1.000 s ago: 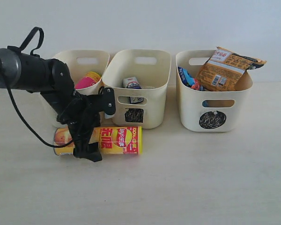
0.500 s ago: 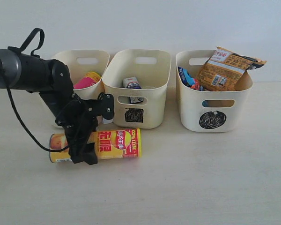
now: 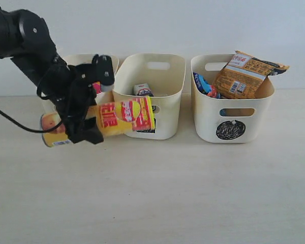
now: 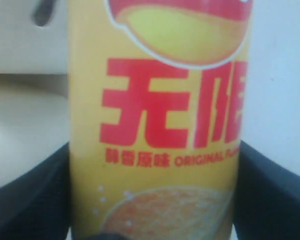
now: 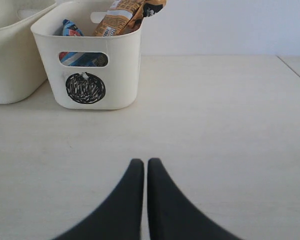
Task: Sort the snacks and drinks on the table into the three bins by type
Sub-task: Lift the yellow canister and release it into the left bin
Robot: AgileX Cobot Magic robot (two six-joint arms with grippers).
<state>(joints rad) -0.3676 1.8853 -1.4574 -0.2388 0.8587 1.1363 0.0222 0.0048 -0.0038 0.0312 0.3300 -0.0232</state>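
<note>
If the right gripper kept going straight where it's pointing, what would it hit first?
Nothing close, it seems: the right gripper points across bare table toward the back wall, with the circle-marked bin off to the side of that line.

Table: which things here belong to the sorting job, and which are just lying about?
In the job: yellow chip tube, held in the left gripper; pink tube; carton; orange packet; blue packet; left bin; middle bin; right bin.
Not in the job: only the wall behind.
</note>
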